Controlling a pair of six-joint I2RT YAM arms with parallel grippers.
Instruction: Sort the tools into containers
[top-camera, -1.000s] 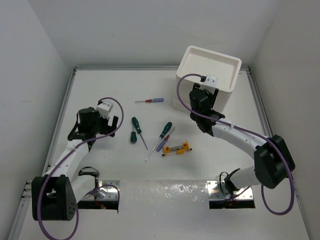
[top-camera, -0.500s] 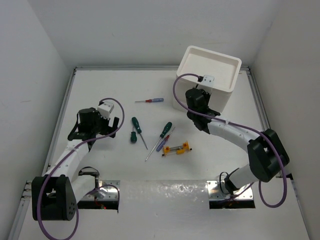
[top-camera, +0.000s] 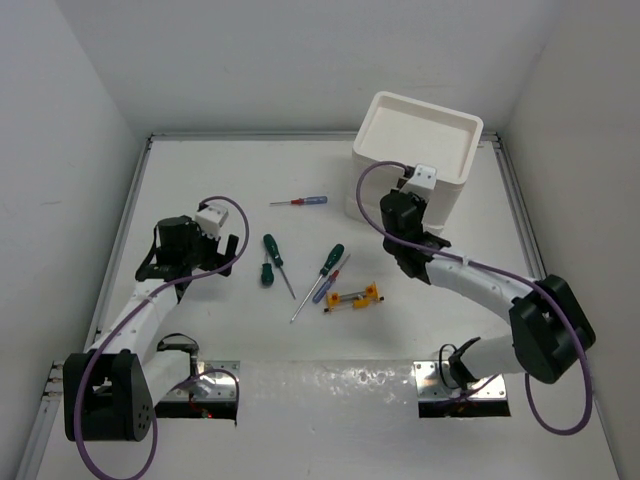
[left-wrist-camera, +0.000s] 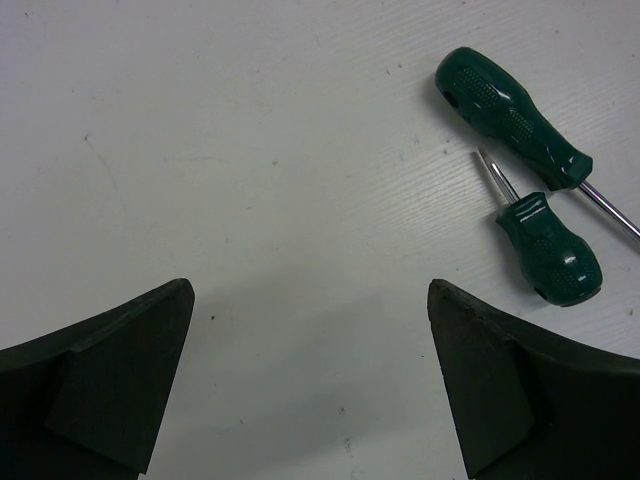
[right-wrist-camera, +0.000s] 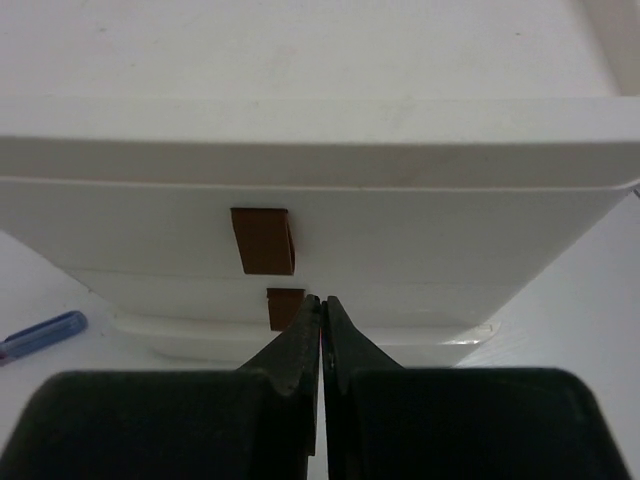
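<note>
Right gripper (right-wrist-camera: 322, 300) pinched shut, nothing seen between its jaws, at the white drawer stack (right-wrist-camera: 400, 230); left gripper (left-wrist-camera: 310, 292) spread wide over bare table (left-wrist-camera: 250, 150).
From above, the right arm (top-camera: 480, 280) hides the stack's front. Two brown tabs (right-wrist-camera: 264, 240) show, the lower partly behind the fingertips. Long dark-green screwdriver (left-wrist-camera: 510, 115) and stubby screwdriver (left-wrist-camera: 548, 250) lie side by side mid-table; the yellow-orange tool (top-camera: 353, 297) is nearby.

White drawers (right-wrist-camera: 400, 235) w/ brown tabs (right-wrist-camera: 263, 240); dk-green screwdrivers (left-wrist-camera: 510, 115); yellow-orange tool (top-camera: 352, 297); blue-red screwdriver (top-camera: 300, 201)
</note>
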